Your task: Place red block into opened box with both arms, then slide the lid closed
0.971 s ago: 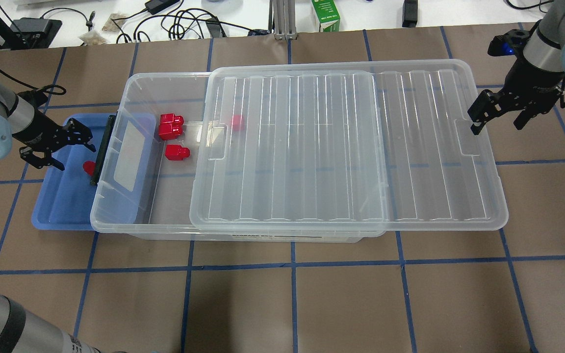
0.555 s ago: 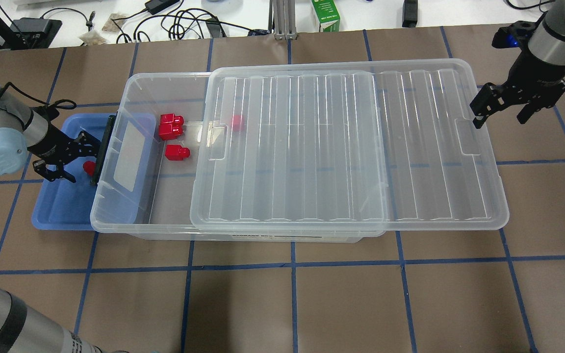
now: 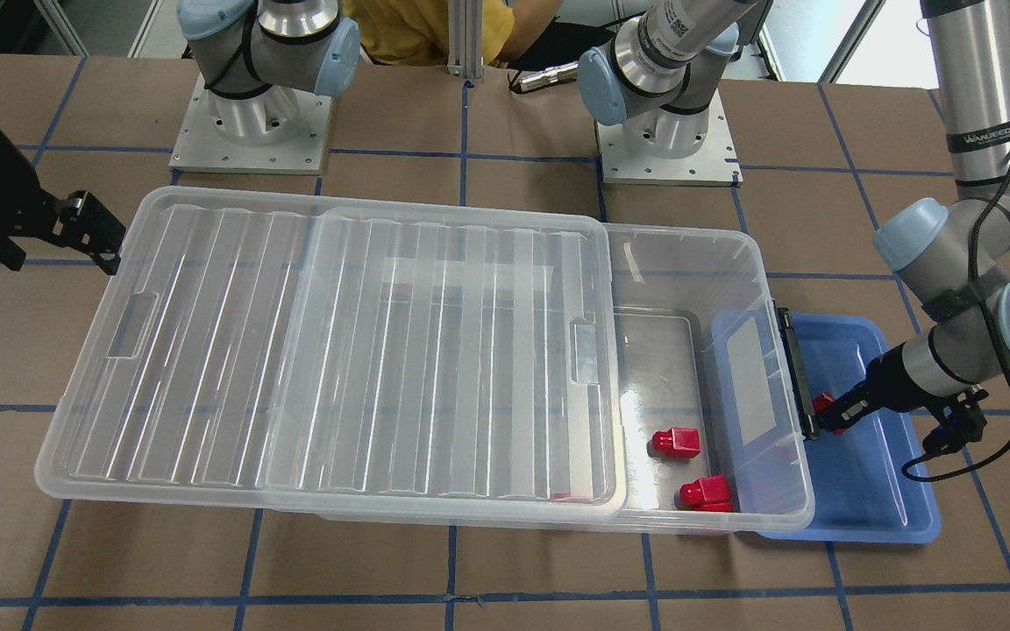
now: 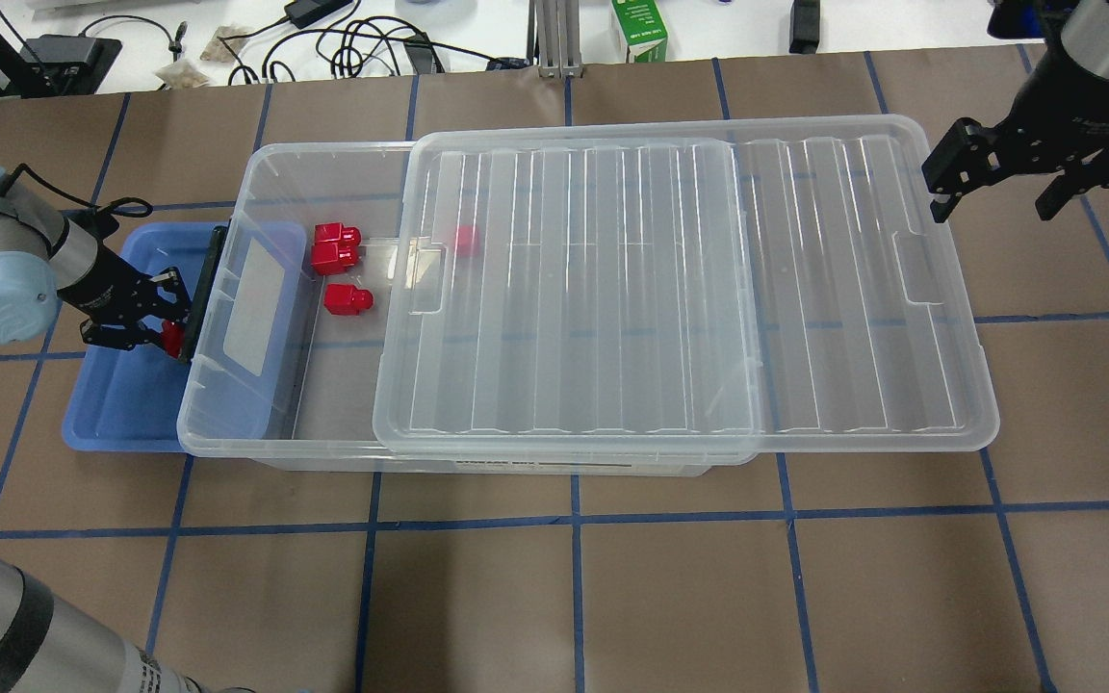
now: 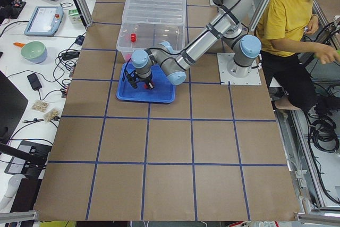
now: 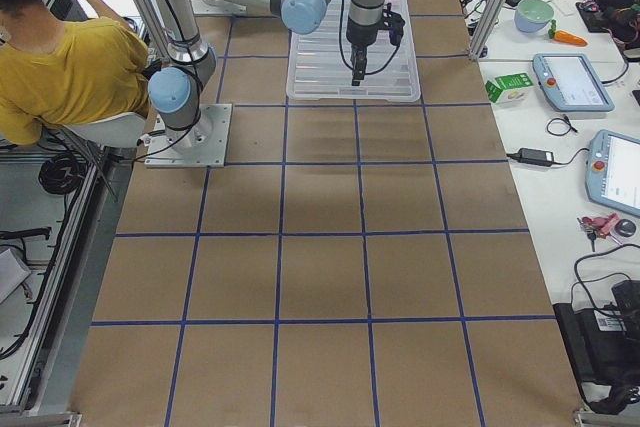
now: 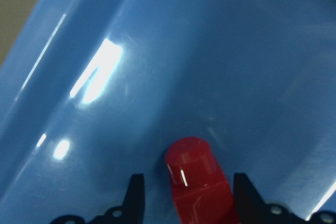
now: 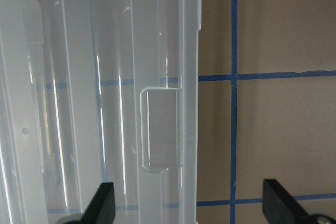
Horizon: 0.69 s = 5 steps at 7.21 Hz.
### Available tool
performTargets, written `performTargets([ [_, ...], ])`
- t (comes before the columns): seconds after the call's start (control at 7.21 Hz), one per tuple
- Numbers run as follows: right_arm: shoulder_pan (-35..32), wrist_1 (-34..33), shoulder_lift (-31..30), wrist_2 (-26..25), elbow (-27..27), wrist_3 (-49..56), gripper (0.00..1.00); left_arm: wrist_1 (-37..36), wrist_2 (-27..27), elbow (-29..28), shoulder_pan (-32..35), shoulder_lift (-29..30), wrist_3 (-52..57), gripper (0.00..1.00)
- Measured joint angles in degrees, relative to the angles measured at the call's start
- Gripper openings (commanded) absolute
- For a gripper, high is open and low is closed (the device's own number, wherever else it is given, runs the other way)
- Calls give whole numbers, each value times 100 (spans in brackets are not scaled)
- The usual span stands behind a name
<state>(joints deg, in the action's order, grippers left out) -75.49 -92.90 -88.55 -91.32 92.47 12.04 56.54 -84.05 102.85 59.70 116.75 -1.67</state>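
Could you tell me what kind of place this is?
Likely a robotics lab: arm bases bolted to a tape-gridded table, teach pendants beside it, and a seated person nearby.

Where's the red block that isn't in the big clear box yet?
The red block sits at the overhead view's left, in the blue tray, beside the black clasp of the box, between the open fingers of the left gripper.
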Motion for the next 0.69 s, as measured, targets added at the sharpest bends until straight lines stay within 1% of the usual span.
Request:
performTargets([
  [0.14,-29,82,-142,-11,29,-67,100,34,-23,-49,3,-85,28,0],
  [0.28,-42,122,-223,-7,63,-83,100,265,-71,-198,8,-234,114,0],
  [0.42,-61,139,-284,14,84,-82,100,835,-124,-483,29,-457,268,0],
  [0.69,-152,141,-346,52,119,-80,100,2410,-127,-1199,222,-1083,559,0],
])
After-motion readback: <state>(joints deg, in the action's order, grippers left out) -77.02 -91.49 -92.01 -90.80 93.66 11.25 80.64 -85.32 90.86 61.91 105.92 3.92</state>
